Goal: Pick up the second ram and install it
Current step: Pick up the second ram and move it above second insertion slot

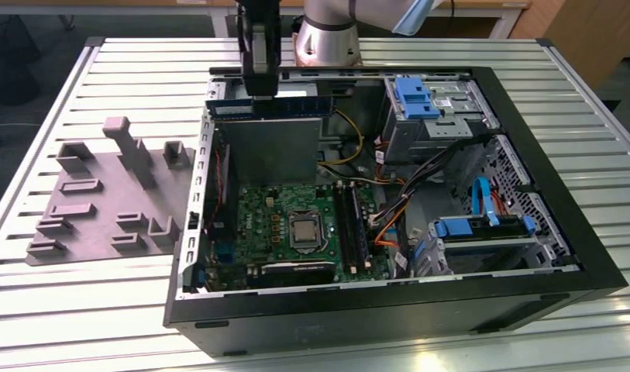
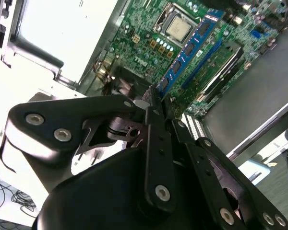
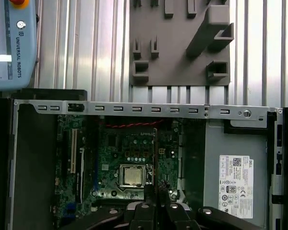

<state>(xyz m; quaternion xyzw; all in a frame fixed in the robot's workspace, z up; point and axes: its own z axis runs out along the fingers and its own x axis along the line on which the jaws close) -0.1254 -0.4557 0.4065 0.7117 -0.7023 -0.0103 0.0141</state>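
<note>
Slatted table (image 1: 46, 294) bears open case (image 1: 397, 310); claw (image 1: 261, 97) grips second ram (image 1: 299, 107) above grey panel (image 1: 273, 151).

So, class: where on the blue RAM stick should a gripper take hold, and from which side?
Pinch the second ram across its two flat faces, midway along the upper long edge, coming from above. It is thin and hangs on edge, so that probably balances it and leaves the lower edge free. The gripper holds it so.

You look into open PC case (image 3: 134, 109). CPU socket (image 3: 132, 176) near mid-frame on green motherboard (image 3: 110, 143). Gripper (image 3: 156, 207) pinches second ram (image 3: 156, 153), edge-on, well above motherboard. Beyond case: grey fixture plate (image 3: 180, 43) on slatted table (image 3: 86, 48), teach pendant (image 3: 12, 48).
</note>
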